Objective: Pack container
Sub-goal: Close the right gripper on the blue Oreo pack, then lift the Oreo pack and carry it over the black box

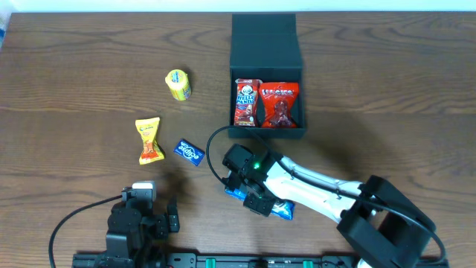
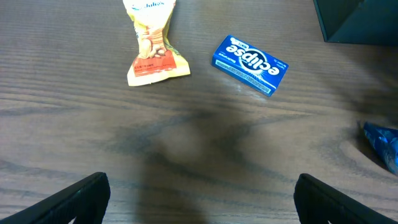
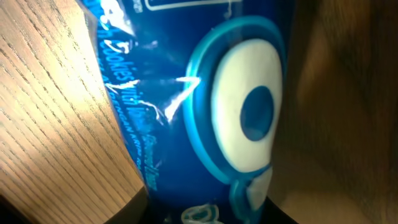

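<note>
Left jaws gape — container dark teal, lid open.

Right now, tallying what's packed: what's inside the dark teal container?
Inside the container, two red snack packets lie side by side: a Hello Panda packet and a wider red packet. Anything beneath them is covered, so I cannot tell.

The right arm had a white shell between black joints, a small green light near its wrist and a thin black cable looping off it. The left arm was black with a white block. The left gripper had matte black fingers.
</note>
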You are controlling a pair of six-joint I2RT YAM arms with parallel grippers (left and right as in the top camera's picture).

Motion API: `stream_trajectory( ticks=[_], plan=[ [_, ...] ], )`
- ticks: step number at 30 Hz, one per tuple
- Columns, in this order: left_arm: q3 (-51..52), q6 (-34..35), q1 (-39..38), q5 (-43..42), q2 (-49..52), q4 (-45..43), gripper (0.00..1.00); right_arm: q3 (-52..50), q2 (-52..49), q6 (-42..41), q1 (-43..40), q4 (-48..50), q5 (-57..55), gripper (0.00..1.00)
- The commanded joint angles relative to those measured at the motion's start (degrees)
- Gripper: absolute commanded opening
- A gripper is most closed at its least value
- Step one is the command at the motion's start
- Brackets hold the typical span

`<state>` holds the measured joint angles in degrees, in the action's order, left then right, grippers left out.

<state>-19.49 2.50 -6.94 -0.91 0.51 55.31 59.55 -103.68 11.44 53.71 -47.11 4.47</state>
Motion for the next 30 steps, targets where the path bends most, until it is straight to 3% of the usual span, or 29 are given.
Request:
stream_trajectory(
  ticks=[1,18,27,30],
  plan=[
    [1.79,-0.81,0.22,-0.02,-0.31,1.68,0.96,-0.22,-0.87,-0.26,0.48,0.0,0.02,0.29],
    [1.79,-0.81,0.22,-0.02,-0.31,1.68,0.95,-0.2,-0.24,-1.2,0.48,0.0,0.0,0.13],
    [1.79,-0.81,0.22,-0.02,-0.31,1.68,0.95,-0.17,6.25,-2.19,0.46,0.02,0.0,0.01],
    [1.79,-0.81,0.22,-0.02,-0.31,1.68,0.95,0.17,8.9,-3.39,0.09,0.07,0.0,0.01]
  ],
)
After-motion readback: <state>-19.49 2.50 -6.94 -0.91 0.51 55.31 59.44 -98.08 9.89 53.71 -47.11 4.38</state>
